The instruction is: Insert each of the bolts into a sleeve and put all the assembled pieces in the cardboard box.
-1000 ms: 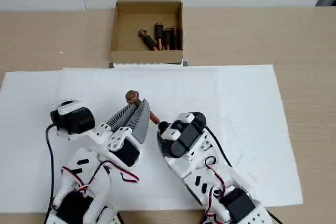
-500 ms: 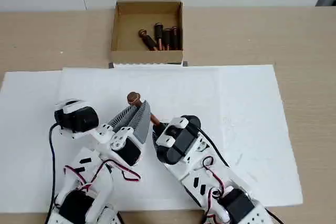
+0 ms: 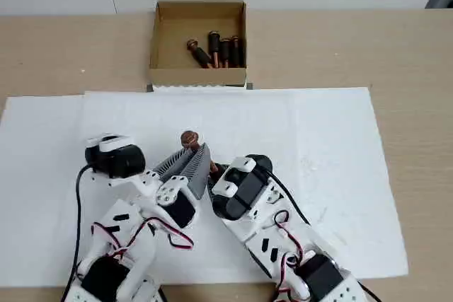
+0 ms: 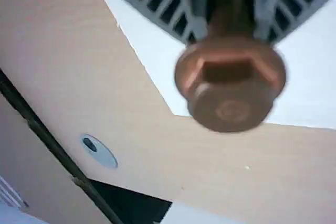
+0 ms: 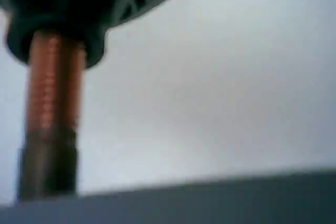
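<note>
By the counter's (image 3: 354, 47) far edge, the cardboard box (image 3: 164, 40) holds finished pieces (image 3: 216, 51). Nearer us, we judge insertion underway: left jaws clamp the bolt (image 3: 188, 138) and right jaws grip the sleeve (image 5: 52, 30). Next, we push straight, axes aligned.

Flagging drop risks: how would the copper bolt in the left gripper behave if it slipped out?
The bolt looks solid metal: likely stiff, heavy for its size. Its round shank suggests rolling, though the hex head may curve that.
</note>
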{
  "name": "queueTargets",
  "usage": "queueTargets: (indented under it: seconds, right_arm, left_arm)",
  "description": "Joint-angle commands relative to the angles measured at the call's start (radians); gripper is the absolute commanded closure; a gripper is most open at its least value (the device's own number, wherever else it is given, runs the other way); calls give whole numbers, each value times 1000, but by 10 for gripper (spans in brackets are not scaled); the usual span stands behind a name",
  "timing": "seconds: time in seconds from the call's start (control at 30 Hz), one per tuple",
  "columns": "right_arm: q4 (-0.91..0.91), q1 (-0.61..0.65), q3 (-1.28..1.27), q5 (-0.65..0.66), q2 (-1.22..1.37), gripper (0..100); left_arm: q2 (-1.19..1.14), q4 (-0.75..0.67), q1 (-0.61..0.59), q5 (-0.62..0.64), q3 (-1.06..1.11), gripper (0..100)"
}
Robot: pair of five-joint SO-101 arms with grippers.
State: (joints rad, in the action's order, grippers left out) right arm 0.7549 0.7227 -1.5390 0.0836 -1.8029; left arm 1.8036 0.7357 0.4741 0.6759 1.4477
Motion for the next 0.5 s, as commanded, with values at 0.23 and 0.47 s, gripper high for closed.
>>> queueTargets:
  seconds: [0.23,0.47]
  right_arm:
    - [-30,10,34,48,-12,995]
    - [-54,28,34,87,-12,995]
  left_arm:
    - [6,43,66,-25,-7,995]
    - [8,137,126,-80,10,995]
